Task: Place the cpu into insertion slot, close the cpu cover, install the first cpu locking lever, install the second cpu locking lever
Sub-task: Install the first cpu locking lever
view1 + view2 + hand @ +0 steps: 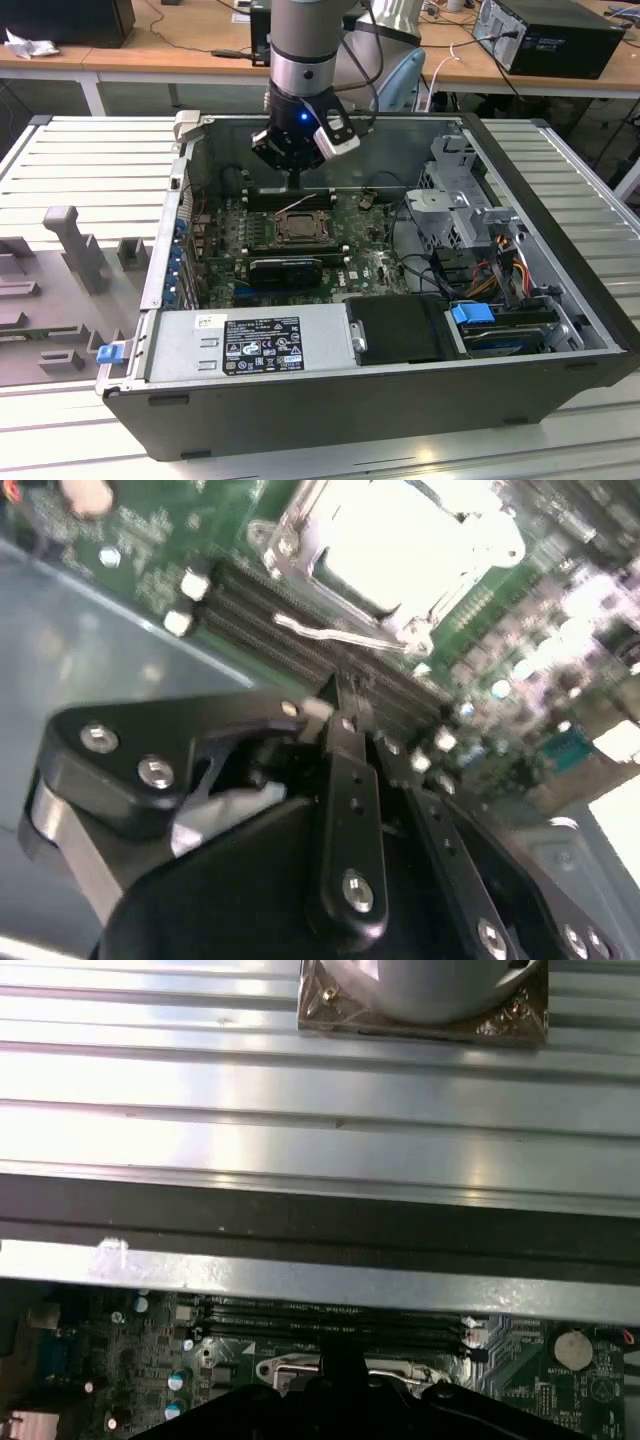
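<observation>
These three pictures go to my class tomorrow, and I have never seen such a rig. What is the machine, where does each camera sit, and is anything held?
The machine is a robot arm whose hand reaches into an open computer case lying on a ribbed metal table. The exterior view looks on from off the arm. Both wrist views come from cameras riding on the arm. In the second wrist view the hand hangs above the green motherboard, near the insertion slot with a loose wire lever beside it. Its fingers look closed together, and nothing is visibly held.
</observation>
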